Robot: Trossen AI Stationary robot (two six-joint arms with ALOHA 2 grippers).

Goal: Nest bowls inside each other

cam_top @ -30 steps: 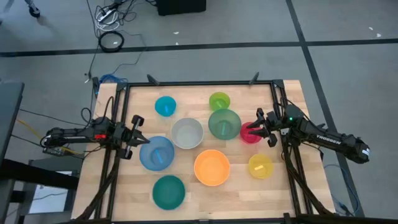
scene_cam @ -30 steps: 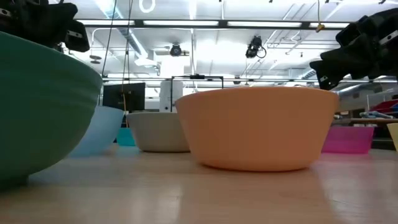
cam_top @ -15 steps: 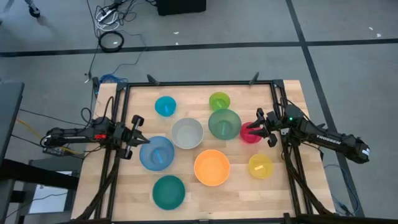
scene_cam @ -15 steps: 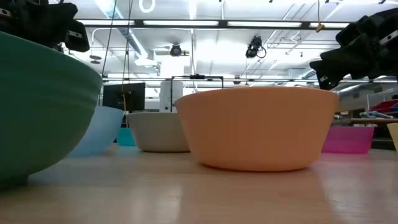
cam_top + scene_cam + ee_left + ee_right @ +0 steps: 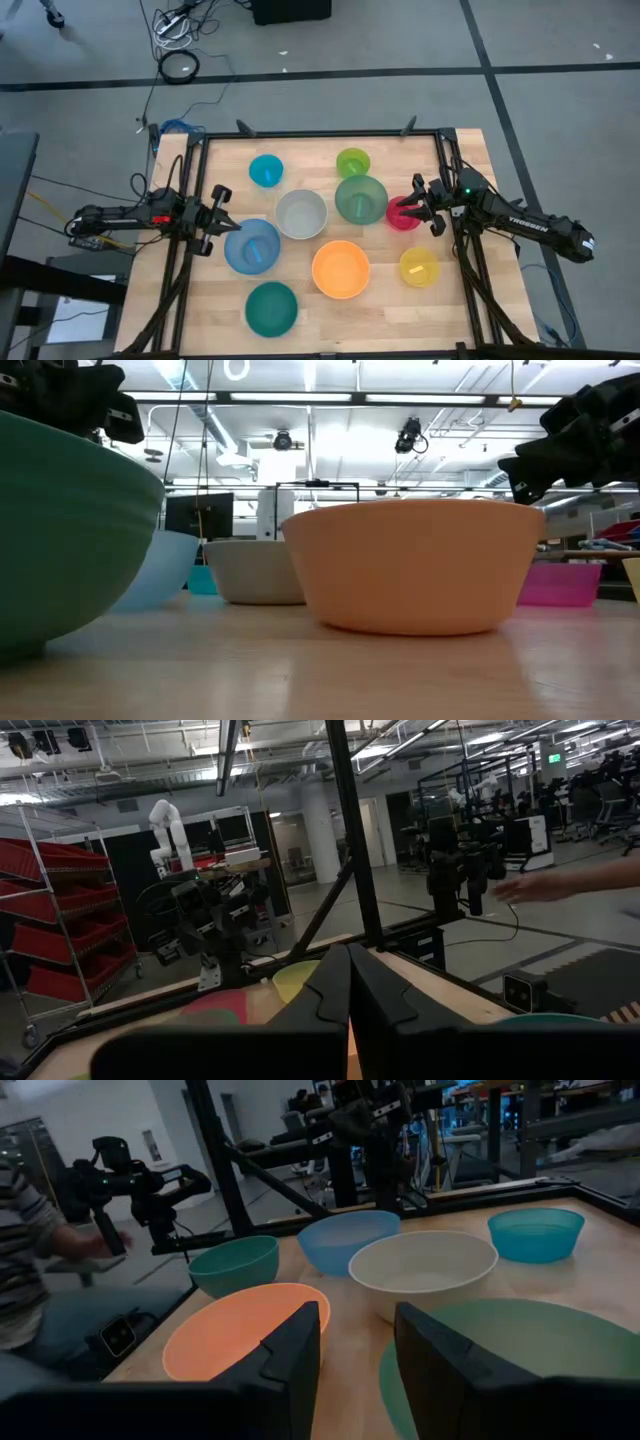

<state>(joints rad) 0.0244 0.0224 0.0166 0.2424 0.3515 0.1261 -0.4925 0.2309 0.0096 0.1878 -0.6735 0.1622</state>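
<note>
Wooden table (image 5: 300, 320) holds nine bowls (image 5: 340, 268), all separate; nothing is nested yet. Left gripper (image 5: 222, 223) is clenched empty beside the light blue bowl (image 5: 252, 247); right gripper (image 5: 418, 203) hangs spread over the pink-red bowl (image 5: 402, 213).

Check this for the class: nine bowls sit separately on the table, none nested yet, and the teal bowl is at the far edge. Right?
One error: in the high view the teal bowl sits at the near edge of the table. The nine bowls do sit separately, none nested yet.

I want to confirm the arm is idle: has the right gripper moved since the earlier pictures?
No. The right gripper sits open at the same spot over the pink-red bowl, beside the green bowl.
</note>
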